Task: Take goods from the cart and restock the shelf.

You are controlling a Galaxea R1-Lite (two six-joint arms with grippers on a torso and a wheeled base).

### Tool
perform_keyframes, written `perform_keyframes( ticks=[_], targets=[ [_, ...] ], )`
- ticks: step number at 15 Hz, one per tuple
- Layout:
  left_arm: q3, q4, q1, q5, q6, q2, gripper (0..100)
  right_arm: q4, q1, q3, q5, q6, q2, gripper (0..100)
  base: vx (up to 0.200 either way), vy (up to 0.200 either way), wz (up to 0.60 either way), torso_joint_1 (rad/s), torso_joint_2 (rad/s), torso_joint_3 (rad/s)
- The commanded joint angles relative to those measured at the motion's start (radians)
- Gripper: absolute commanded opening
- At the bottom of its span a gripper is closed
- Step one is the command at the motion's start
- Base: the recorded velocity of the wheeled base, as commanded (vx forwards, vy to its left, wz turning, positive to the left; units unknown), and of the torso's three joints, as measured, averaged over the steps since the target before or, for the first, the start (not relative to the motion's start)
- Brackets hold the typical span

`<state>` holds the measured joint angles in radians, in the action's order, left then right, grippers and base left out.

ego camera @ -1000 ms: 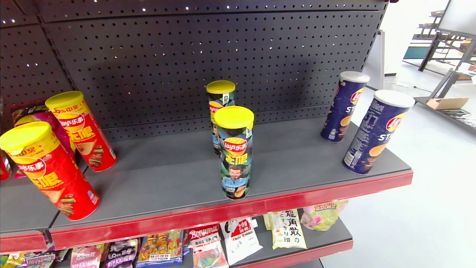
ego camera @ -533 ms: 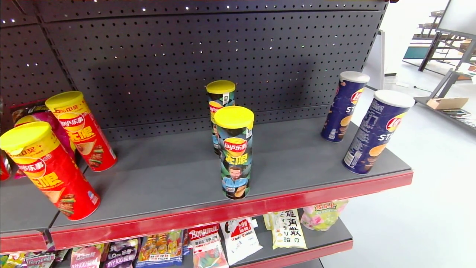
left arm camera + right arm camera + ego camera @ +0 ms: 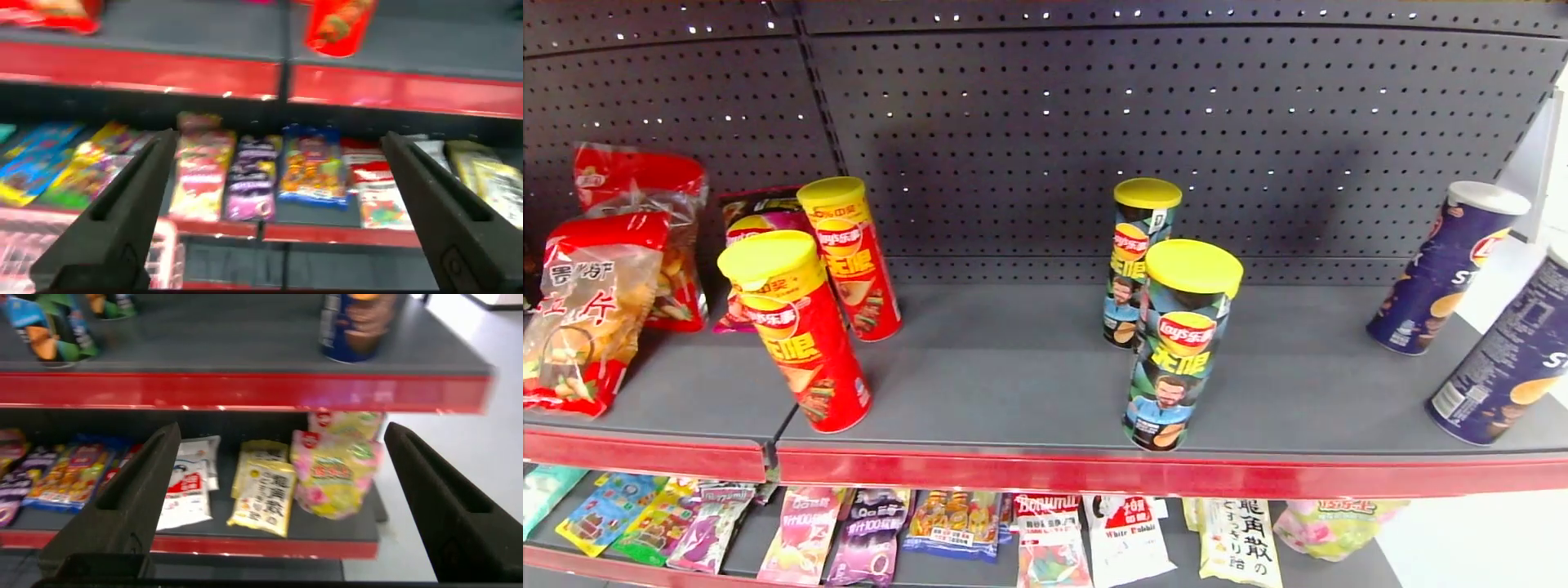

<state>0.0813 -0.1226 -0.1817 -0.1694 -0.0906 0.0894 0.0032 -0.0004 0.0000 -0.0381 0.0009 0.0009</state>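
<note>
Change: over the last sec. the whole head view has slid sideways. The can groups now sit further right in frame and the red snack bags (image 3: 584, 318) have come into frame at left. Spacing between cans is unchanged, so the camera moved, not the stock. Judgement: robot is repositioning along the shelf (image 3: 1013, 384), and no placing step is under way. Left hand (image 3: 278, 139): fingers spread wide, nothing between them, facing the packets (image 3: 253, 175) on the lower tier. Right hand (image 3: 282, 429): same, fully spread and empty, below the red front lip (image 3: 245, 390). With neither hand carrying goods, a pick from the cart is prob. needed first. A pink mesh object (image 3: 49, 237) in the left wrist view is poss. the cart; can't confirm. Shelf condition: dark grey deck, perforated back panel. Stock standing on it: two red cans (image 3: 800, 327) at left, one near the lip and one behind. Two yellow-lidded dark cans (image 3: 1180, 351) stand centre-right, also one behind the other. Two blue cans (image 3: 1445, 269) stand at right. Bare deck shows between the groups, approx. enough room for restocking.
</note>
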Motion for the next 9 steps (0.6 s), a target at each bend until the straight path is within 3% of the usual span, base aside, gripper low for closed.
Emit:
perform_keyframes(
  ticks=[1,2,4,5,6,8,9],
  targets=[
    [-0.005,0.001,-0.001,0.004,0.014,0.006,100,0.000,0.000,0.000,0.000,0.001,0.001,100,0.000,0.000,0.00,0.000,0.00,0.000],
    [-0.012,0.021,-0.001,0.025,0.043,0.006,100,0.000,0.000,0.000,0.000,0.001,0.001,100,0.000,0.000,0.00,0.000,0.00,0.000],
    [-0.055,0.107,-0.001,0.140,0.058,0.006,100,0.000,0.000,0.000,0.000,0.001,0.001,100,0.000,0.000,0.00,0.000,0.00,0.000],
    [-0.060,0.132,-0.002,0.169,0.077,0.007,100,0.000,0.000,0.000,0.000,0.001,0.001,100,0.000,0.000,0.00,0.000,0.00,0.000],
    [-0.060,0.124,0.007,0.129,0.077,0.012,100,0.000,0.000,0.000,0.000,0.002,0.001,100,0.000,0.000,0.00,0.000,0.00,0.000],
    [-0.060,0.119,0.064,-0.024,0.058,0.044,100,0.000,0.000,0.000,0.000,0.001,0.001,100,0.000,0.000,0.00,0.000,0.00,0.000],
    [-0.060,0.119,0.064,-0.024,0.058,0.044,100,0.000,0.000,0.000,0.000,0.001,0.001,100,0.000,0.000,0.00,0.000,0.00,0.000]
  ],
)
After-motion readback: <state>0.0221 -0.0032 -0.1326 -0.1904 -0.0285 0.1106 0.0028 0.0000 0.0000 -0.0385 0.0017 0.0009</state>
